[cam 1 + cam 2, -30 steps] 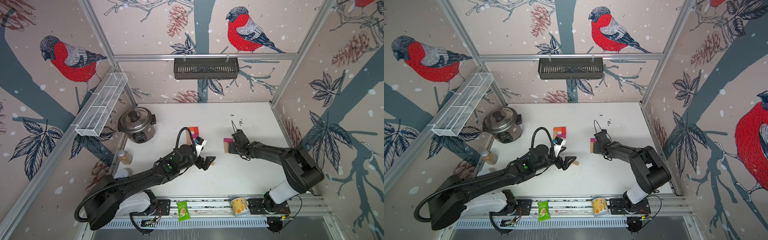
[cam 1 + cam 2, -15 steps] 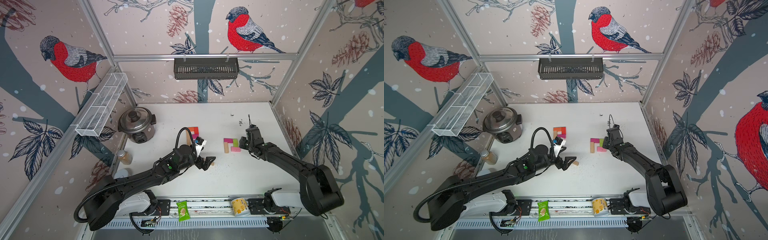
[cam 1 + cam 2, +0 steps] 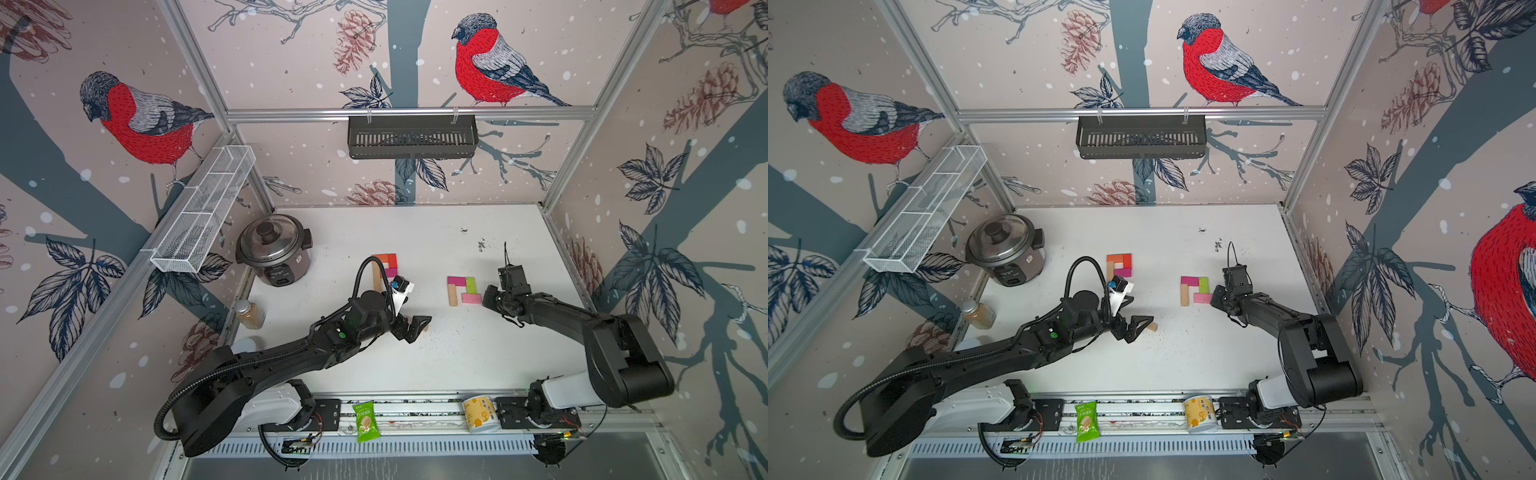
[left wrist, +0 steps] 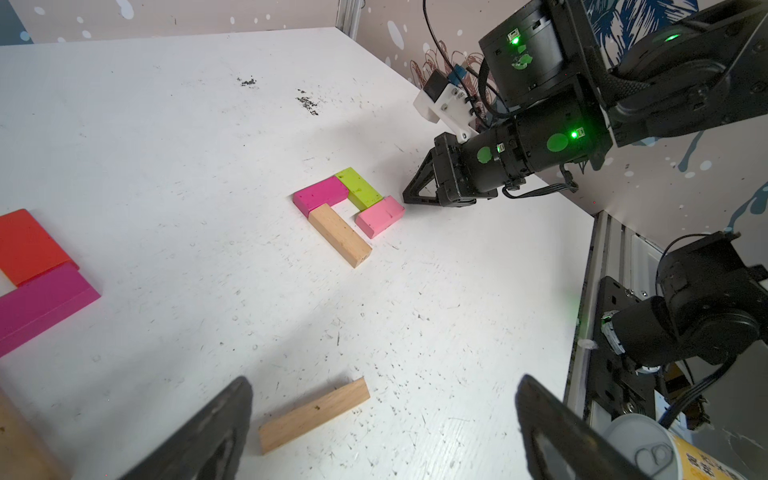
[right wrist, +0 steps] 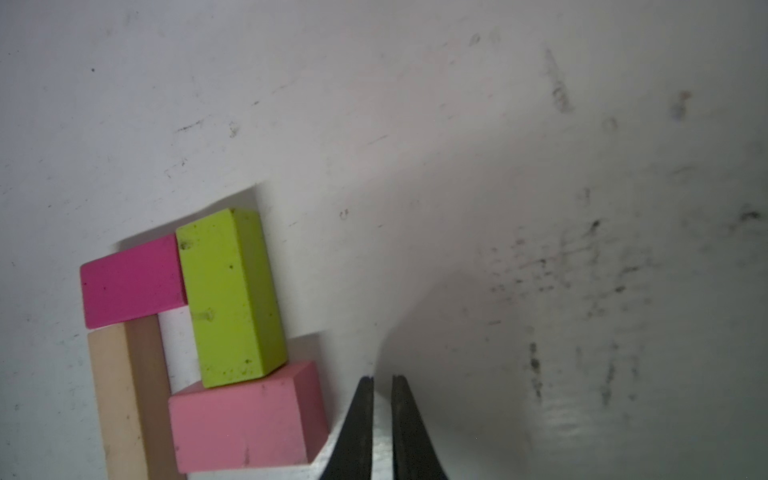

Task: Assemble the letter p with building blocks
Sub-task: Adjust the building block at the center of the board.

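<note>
Right gripper: jaws closed to a narrow slit, nothing between them, tips low over the white table and just beside the outer end of the pink block; contact with that block cannot be told. Partly built letter p, directly in front of this gripper: magenta block across the top, lime-green block down the side nearer the gripper, pink block at the bottom touching the green one's end, tan block as the stem on the far side from the gripper. The left wrist view shows a narrow gap between the pink block and the tan stem. Left gripper: jaws spread wide, holding nothing, hovering over a loose tan block that lies flat on the table between the two fingers and nearer one of them. Second group of blocks, in both top views beyond the left arm and well apart from the right gripper: orange, red and magenta pieces forming a square loop with a tan piece along one side. Rice cooker: far corner of the table on the left arm's side.
</note>
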Controlling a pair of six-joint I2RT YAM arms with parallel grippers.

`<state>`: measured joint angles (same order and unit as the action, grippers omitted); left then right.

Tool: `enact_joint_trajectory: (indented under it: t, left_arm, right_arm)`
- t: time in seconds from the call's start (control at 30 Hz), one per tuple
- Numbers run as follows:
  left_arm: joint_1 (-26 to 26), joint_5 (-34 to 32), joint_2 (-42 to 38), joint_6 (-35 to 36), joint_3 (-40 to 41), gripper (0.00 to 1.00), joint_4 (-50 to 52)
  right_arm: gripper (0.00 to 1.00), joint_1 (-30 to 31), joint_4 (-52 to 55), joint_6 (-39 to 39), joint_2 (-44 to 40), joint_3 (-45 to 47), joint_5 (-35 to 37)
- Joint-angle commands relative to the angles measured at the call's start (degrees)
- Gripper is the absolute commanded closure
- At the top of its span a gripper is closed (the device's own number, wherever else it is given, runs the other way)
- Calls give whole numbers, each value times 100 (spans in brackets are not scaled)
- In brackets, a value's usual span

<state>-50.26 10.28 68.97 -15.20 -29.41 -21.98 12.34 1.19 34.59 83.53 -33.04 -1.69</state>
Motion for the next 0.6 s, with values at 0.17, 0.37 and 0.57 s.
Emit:
enact_joint_trajectory:
  t: [0.17, 0.37, 0.57]
  left_arm:
    - [-10, 36, 55, 8, -74, 3, -307]
    - [-6, 37, 89, -2, -80, 3, -310]
    - [-10, 88, 206, -19, -135, 3, -294]
  right_arm:
    - [87, -4, -268, 48, 99, -18, -221]
    - [86, 9, -329, 22, 206, -45, -364]
    - [85, 31, -372, -4, 256, -46, -436]
